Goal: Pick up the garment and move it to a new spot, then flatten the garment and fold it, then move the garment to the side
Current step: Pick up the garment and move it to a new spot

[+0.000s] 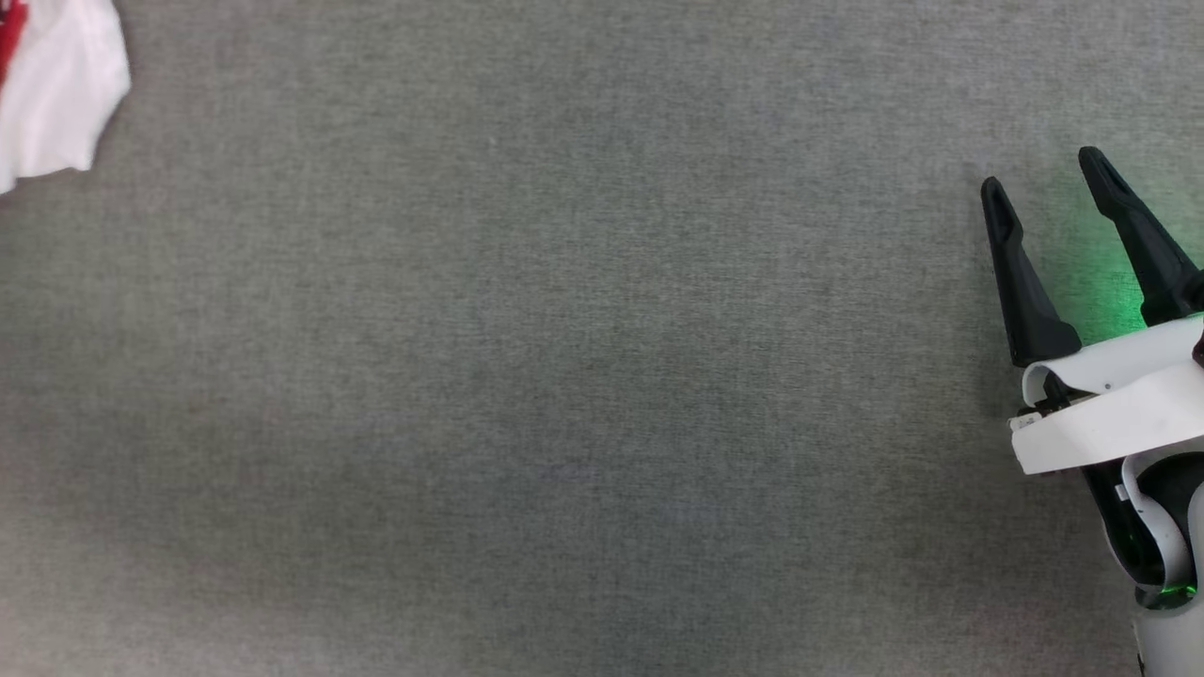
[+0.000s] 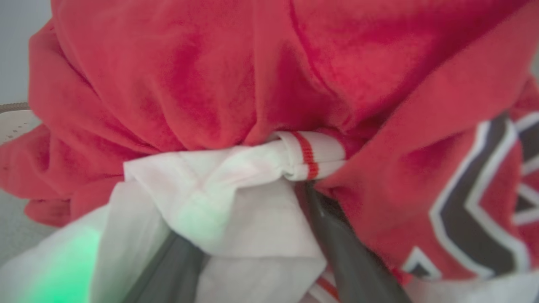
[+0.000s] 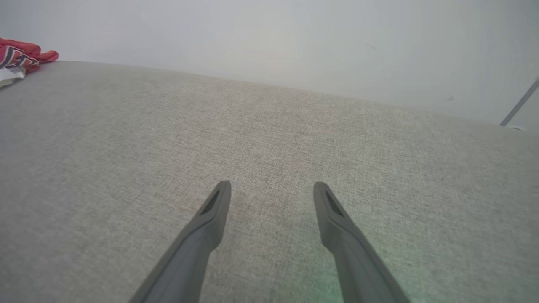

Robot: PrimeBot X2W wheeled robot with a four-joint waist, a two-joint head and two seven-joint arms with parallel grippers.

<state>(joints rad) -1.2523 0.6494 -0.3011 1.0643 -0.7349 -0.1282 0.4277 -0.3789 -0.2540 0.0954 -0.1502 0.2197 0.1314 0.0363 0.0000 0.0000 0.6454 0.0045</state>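
The garment (image 2: 202, 80) lies bunched right in front of the left wrist camera: red cloth, a white sleeve with red-striped trim, and black white-outlined lettering at the right. My left gripper (image 2: 244, 214) is pushed into it with its jaws apart. White sleeve cloth lies between and over its fingers (image 2: 341, 248) and hides the tips. In the head view a white fold of the garment (image 1: 56, 94) with a red strip sits at the top left corner. My right gripper (image 1: 1042, 171) hovers open and empty far to the right, over bare surface (image 3: 273, 185). From there the garment (image 3: 19, 59) is small at the far left.
A grey woven cloth surface (image 1: 564, 376) spreads wide between the garment and the right gripper. Beyond its far edge stands a pale wall (image 3: 294, 42), with a thin dark rod (image 3: 520, 103) leaning at the right.
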